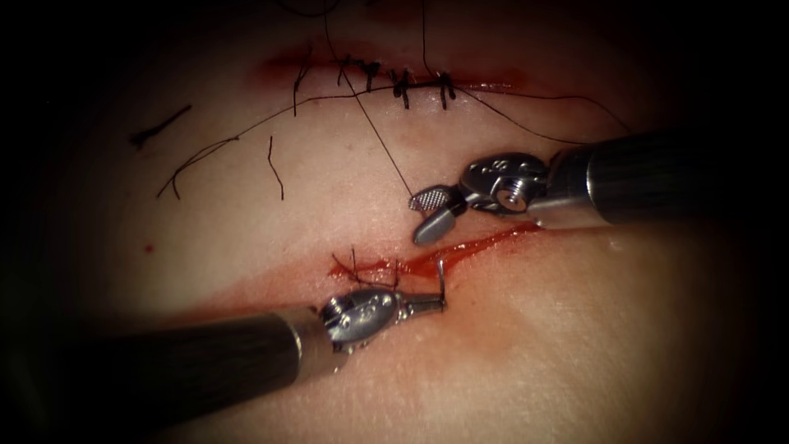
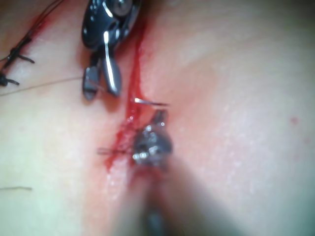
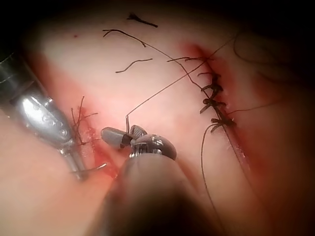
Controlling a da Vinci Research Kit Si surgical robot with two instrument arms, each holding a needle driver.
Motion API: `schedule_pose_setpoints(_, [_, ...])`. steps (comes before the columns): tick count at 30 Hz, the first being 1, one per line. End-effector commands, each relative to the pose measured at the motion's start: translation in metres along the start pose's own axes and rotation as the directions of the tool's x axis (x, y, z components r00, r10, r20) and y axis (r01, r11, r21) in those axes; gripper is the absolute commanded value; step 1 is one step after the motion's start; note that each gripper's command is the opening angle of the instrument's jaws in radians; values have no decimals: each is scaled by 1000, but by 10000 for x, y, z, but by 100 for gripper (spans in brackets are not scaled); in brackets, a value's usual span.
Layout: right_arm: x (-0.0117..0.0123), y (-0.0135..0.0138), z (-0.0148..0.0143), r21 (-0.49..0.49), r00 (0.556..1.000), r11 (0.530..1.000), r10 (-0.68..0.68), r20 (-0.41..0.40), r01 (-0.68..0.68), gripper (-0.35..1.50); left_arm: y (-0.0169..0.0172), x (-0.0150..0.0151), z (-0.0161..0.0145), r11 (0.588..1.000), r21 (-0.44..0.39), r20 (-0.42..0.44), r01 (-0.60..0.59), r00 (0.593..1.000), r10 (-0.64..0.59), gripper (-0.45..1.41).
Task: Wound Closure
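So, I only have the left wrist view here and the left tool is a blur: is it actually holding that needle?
Observer: Yes. In the endoscope view the left tool, jaws shut, holds the needle near one end. It stands at the cut; whether it is in it I cannot tell.
Operator: And that thread by the right tool?
Observer: It runs down from the stitched cut farther back to the right tool's open jaws.

Right tool (image 3: 123,135) fingers parted around thread (image 3: 162,88); left tool (image 3: 78,169) grips needle (image 3: 96,168).
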Motion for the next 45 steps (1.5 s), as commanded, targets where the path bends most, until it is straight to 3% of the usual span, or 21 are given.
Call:
schedule_pose_setpoints(1, [0,0,9,2,1000,1000,-2,-3,2,125,2,-5,9,1000,-2,0,2,1000,-2,7])
schedule_pose_setpoints(4, [4,2,8,-26,1000,1000,-14,-6,14,118,2,-5,9,1000,-2,0,2,1000,-2,7])
schedule_pose_setpoints(5, [5,4,6,-42,1000,999,-30,-5,29,104,2,-5,9,1000,-2,0,2,1000,-2,7])
schedule_pose_setpoints(6, [5,5,5,-42,998,997,-64,-4,64,79,2,-5,9,1000,-2,0,2,1000,-2,7])
schedule_pose_setpoints(8, [2,7,1,-32,997,996,-77,-4,77,-35,2,-5,8,1000,-2,0,2,1000,-2,7])
schedule_pose_setpoints(16, [-11,8,-3,3,1000,1000,-9,24,9,-35,2,-5,8,1000,-3,0,2,1000,-2,7])
schedule_pose_setpoints(28, [-33,-17,12,101,996,992,70,62,-76,-35,2,-4,8,1000,-3,0,2,1000,-2,7])
schedule_pose_setpoints(38, [-43,-28,2,132,989,983,120,89,-131,-35,3,-4,8,1000,-3,0,2,1000,-2,7])
schedule_pose_setpoints(39, [-43,-27,1,120,989,984,122,84,-132,-33,3,-4,8,1000,-3,0,2,1000,-2,7])
schedule_pose_setpoints(40, [-41,-25,0,105,990,986,127,67,-133,7,3,-4,8,1000,-3,0,2,1000,-2,7])
schedule_pose_setpoints(41, [-38,-19,-3,65,990,988,141,12,-142,84,3,-4,8,1000,-3,0,2,1000,-2,7])
schedule_pose_setpoints(43, [-30,-9,-12,11,986,987,163,-39,-163,126,3,-4,9,1000,-2,0,-3,1000,3,7])
schedule_pose_setpoints(45, [-26,-6,-21,1,980,982,188,-61,-188,139,5,-2,11,1000,3,1,-20,1000,20,9])
